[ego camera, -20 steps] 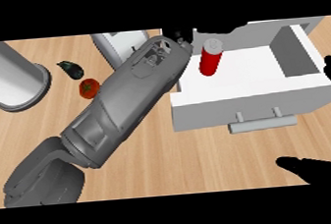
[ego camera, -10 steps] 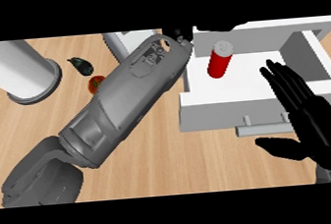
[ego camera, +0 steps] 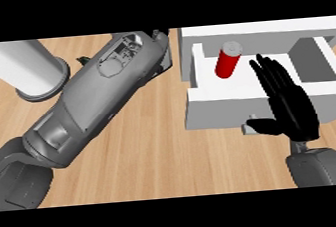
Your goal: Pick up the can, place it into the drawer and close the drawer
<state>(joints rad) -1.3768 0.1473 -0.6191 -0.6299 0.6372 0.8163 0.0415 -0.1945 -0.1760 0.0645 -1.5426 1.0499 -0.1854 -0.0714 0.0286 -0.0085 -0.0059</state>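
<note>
Can (ego camera: 227,61): red body, grey top, standing upright inside the drawer (ego camera: 322,61), near its left wall, free of either hand.

Drawer: white, open, in the upper right of the head view; front panel nearest the viewer, with a small handle (ego camera: 252,124) partly covered by the right thumb.

Right hand (ego camera: 288,103): black, at about 4 o'clock from the can, fingers straight and together, pointing toward 11 o'clock, lying over the drawer's front edge; holds nothing.

Left arm (ego camera: 96,101): grey forearm stretching from lower left toward 1 o'clock, ending beside the drawer's left wall. Its hand is hidden; finger state cannot be told.

White cylinder (ego camera: 23,67): upright on the wooden counter (ego camera: 152,156), at 9 o'clock from the can, well apart.
</note>
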